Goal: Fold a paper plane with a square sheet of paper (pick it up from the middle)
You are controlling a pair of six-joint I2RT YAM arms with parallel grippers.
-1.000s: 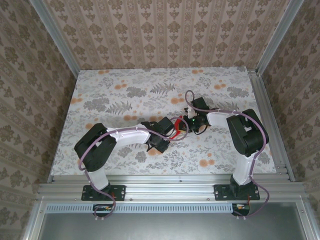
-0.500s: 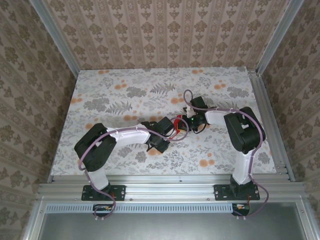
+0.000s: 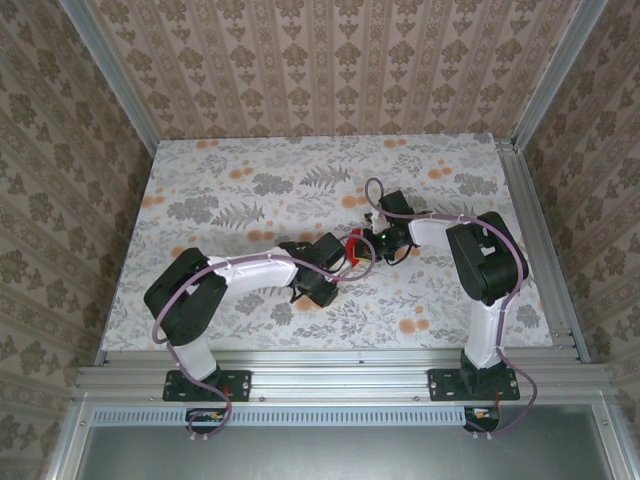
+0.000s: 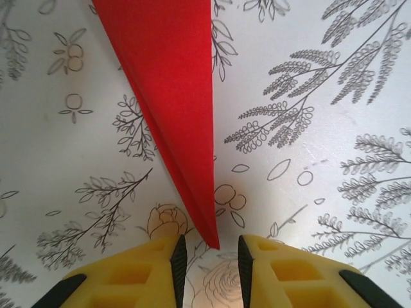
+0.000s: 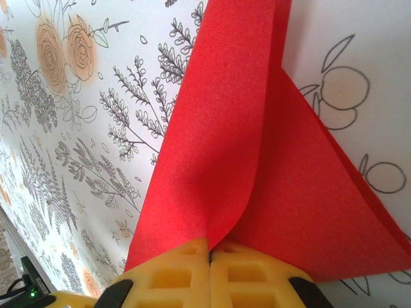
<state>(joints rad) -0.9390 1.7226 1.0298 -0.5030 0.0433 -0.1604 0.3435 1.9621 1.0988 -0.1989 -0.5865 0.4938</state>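
The square sheet of paper (image 4: 173, 96) is bright red and folded into a narrow, pointed dart shape. Its sharp tip hangs just ahead of my left gripper (image 4: 209, 253), which is open: the yellow fingers (image 4: 128, 276) stand apart and neither pad touches the tip. My right gripper (image 5: 210, 253) is shut on the wide end of the paper (image 5: 257, 160), whose folded layers fan out from the pinch. From above, the paper (image 3: 353, 240) is a small red patch between the left gripper (image 3: 335, 252) and the right gripper (image 3: 370, 243), at mid-table.
The floral tablecloth (image 3: 250, 180) covers the whole table. Aluminium rails (image 3: 535, 250) run along the right and near edges, and patterned walls close in the back and sides. Both arms bend inward, and a purple cable (image 3: 372, 190) loops above the right wrist.
My left jaws have parted and let go of the paper's tip. The right gripper, still shut on the paper, has shifted slightly left and away, so less of the paper shows from above.
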